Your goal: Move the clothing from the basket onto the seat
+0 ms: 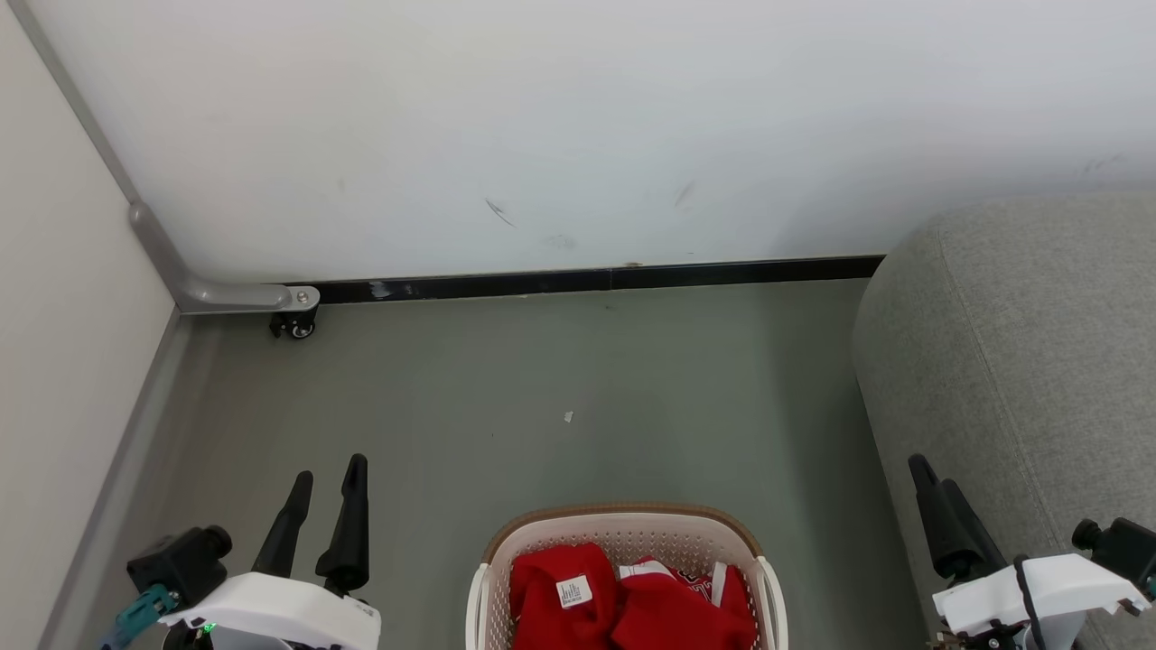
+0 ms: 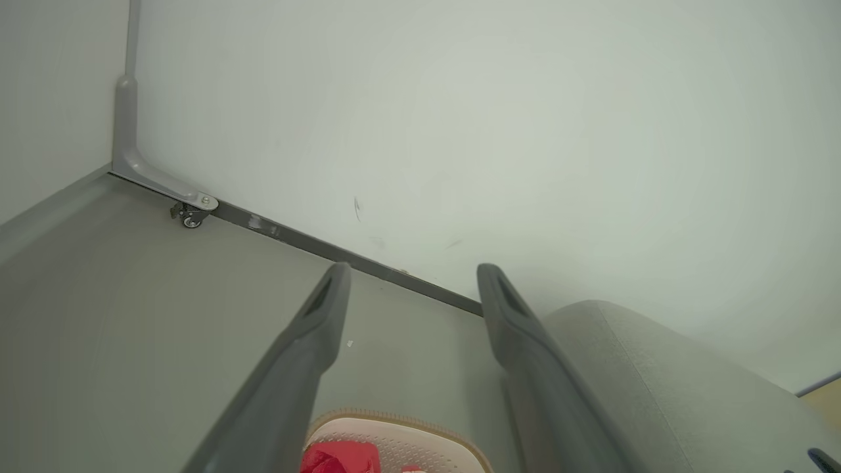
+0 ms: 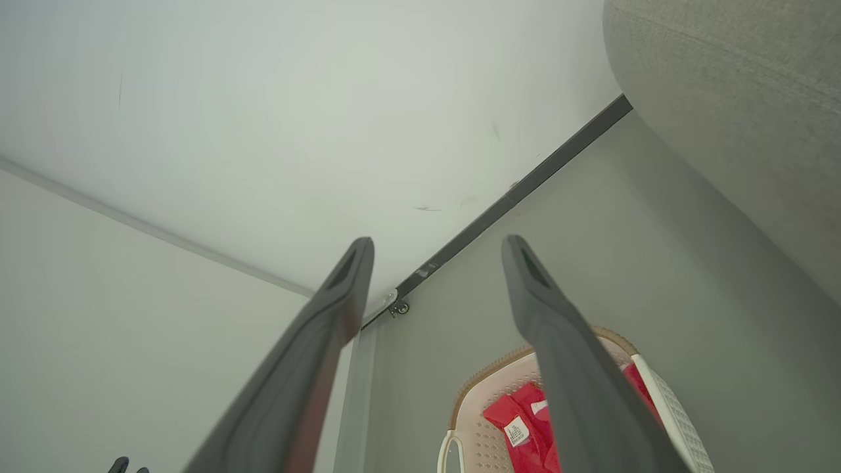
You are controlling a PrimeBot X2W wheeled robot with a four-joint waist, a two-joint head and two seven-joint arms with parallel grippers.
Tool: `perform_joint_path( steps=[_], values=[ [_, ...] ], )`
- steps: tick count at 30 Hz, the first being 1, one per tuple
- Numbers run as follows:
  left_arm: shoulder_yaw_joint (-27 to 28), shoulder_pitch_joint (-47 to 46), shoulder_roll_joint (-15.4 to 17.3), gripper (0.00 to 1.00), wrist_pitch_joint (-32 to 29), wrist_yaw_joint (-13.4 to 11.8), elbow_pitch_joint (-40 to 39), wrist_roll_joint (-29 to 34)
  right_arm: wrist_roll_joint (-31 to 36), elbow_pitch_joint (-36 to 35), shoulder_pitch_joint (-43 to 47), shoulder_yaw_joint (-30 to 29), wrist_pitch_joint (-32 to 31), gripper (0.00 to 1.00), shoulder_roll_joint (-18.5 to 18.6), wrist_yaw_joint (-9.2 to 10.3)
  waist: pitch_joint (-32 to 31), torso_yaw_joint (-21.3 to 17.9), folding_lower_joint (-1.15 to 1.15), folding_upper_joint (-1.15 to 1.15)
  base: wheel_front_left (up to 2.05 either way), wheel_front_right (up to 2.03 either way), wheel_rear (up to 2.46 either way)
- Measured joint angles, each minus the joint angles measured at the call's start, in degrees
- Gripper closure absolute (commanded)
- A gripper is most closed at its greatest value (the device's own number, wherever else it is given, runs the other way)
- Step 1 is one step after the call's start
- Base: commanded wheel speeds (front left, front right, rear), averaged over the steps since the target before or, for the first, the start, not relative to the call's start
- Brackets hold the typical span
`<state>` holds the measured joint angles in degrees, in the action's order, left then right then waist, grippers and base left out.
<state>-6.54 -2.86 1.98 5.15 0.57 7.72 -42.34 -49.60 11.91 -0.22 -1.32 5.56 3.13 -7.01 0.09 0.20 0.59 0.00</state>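
Head view: finding the basket (image 1: 623, 511) sitting on the grey floor at bottom centre, holding the clothing (image 1: 664, 614) heaped inside, one white label facing up. Noting the seat (image 1: 1020, 361) standing at right, apart from the basket, bearing no garment on the part showing. Logging the left gripper (image 1: 330, 467) at lower left and the right gripper (image 1: 932, 474) at lower right, hanging either side of the basket, fingers parted, gripping nothing.

Left wrist view: looking between spread fingers toward the wall; catching the basket (image 2: 407, 447) and a red fold of clothing (image 2: 338, 458) at the bottom edge, the seat (image 2: 657, 381) to the right.

Right wrist view: looking between wide-parted fingers; seeing the clothing (image 3: 519, 410) lying in the basket (image 3: 479, 387) below, the seat (image 3: 723, 98) at upper right.

Judging the step as the opening one, reaching not yet begun. Expecting the next move to be calling for lowering one gripper into the basket, pinching a top fold, lifting clear of the rim, then swinging right toward the seat
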Motion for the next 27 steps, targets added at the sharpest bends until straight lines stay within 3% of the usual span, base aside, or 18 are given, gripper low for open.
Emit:
perform_joint_path(
  steps=[11,27],
  values=[
    [-2.9,0.1,0.3,0.00,2.1,-3.4,-1.0,11.5,11.8,-0.6,0.0,0.1,1.6,0.00,-0.4,-0.03,0.5,0.0,-0.44,0.00,0.00,0.00,0.00],
    [-5.5,0.9,0.4,0.00,5.5,-7.6,-1.1,24.5,26.1,-0.9,0.0,0.5,4.0,0.00,-0.7,-0.04,0.1,0.0,-0.54,0.00,0.00,0.00,0.00]
  ],
)
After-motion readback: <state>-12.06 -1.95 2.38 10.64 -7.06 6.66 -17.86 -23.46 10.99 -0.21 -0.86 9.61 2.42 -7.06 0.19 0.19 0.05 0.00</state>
